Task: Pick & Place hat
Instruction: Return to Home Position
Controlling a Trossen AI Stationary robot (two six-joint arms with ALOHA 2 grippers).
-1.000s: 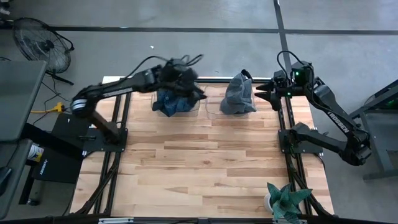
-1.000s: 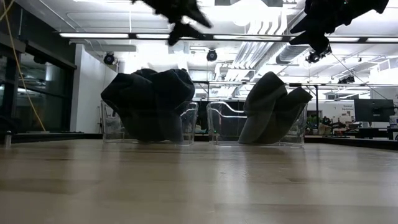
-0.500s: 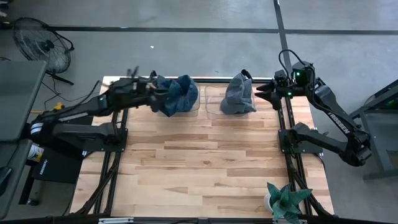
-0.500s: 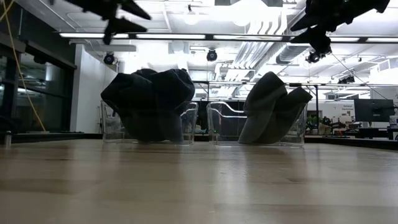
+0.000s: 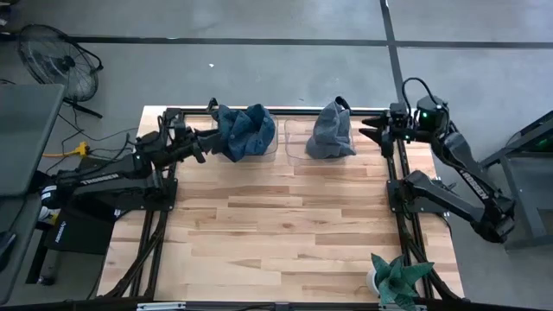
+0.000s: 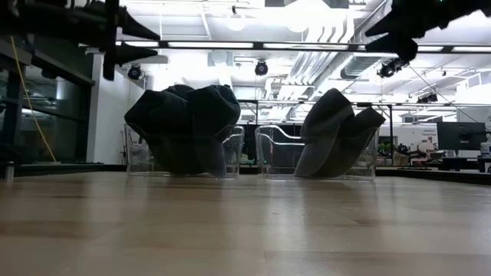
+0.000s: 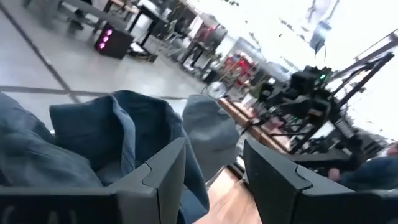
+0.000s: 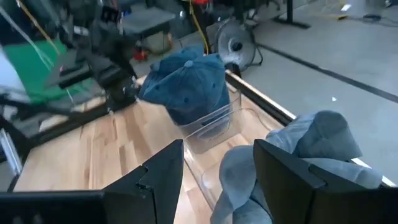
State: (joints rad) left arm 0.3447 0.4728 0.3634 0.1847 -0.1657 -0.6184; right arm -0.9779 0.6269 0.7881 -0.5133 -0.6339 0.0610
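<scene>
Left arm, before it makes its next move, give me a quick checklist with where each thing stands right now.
1. Left gripper empty: ok. Its fingers are open in the left wrist view, with nothing between them.
2. Left gripper clear of the blue caps: ok. It is beside the left transparent bin, raised, not touching the pile.
3. Blue caps inside the left transparent bin: ok.
4. Pile settled: ok. It heaps well above the bin's rim.
5. Grey cap in the right transparent bin: ok.
6. Right gripper out of the way: ok. It is open, empty and waits at the table's right edge.
</scene>
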